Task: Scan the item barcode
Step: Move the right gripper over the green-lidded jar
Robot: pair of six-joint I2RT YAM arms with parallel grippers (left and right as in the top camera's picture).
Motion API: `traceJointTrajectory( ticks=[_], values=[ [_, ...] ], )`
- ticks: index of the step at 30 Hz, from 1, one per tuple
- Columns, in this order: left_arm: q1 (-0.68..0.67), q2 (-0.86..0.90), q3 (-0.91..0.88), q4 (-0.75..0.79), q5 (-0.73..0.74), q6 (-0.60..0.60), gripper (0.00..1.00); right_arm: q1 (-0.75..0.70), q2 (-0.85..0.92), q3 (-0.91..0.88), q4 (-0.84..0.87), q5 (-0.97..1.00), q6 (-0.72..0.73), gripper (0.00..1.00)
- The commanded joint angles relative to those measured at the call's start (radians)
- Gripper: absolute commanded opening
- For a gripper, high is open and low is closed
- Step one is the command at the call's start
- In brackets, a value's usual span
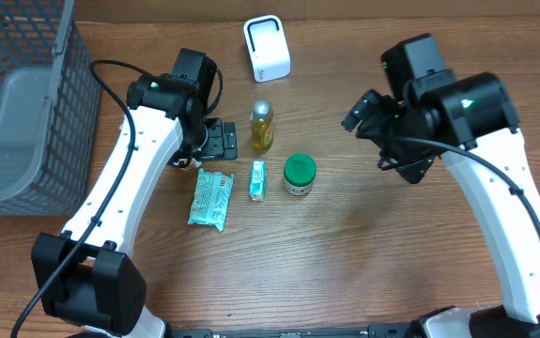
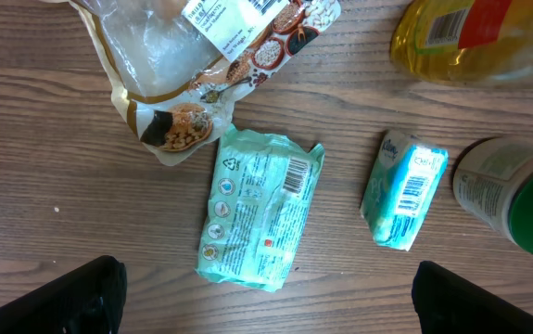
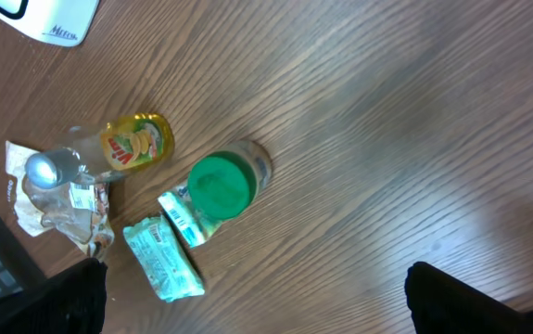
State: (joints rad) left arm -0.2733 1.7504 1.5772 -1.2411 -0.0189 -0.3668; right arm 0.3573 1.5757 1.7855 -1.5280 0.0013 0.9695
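Wooden table [image 1: 345, 263] has 5 small things lying close together near its middle. At the back, apart from them, stands a white scanner [image 1: 267, 49]. Nearest to it is a yellow bottle [image 1: 262, 127]. In front of the bottle, 3 things sit in a row. On the robot's right is a jar [image 1: 299, 174] with a green lid, standing up. In the middle is a small tissue pack [image 1: 257, 179]. On the left is a green packet [image 1: 211, 199], lying flat. The packet and the tissue pack both have their black barcode stripes facing up. A clear snack bag [image 2: 210, 65] lies just behind the green packet.

The left gripper [image 1: 215, 141] hangs over the snack bag, just beside the bottle. Its 2 fingers are spread wide and hold nothing. The right gripper [image 1: 363, 113] is up in the air, well apart from all the things. It too is spread wide with nothing in it. A grey basket [image 1: 16, 103] sits at the left edge.
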Motion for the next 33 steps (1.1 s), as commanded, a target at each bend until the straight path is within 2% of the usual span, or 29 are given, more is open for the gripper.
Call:
traceJointTrajectory(
  ticks=[1,13,33],
  values=[
    [0.005,-0.004,0.003,0.000,0.005,-0.007,0.99,0.058,0.005,0.000,0.008,0.059,0.135,1.00],
    [0.005,-0.004,0.003,0.000,0.005,-0.007,0.99,0.190,0.174,0.000,0.081,0.046,0.161,1.00],
    [0.005,-0.004,0.003,0.000,0.005,-0.007,1.00,0.199,0.385,0.000,0.144,0.005,0.160,1.00]
  ],
)
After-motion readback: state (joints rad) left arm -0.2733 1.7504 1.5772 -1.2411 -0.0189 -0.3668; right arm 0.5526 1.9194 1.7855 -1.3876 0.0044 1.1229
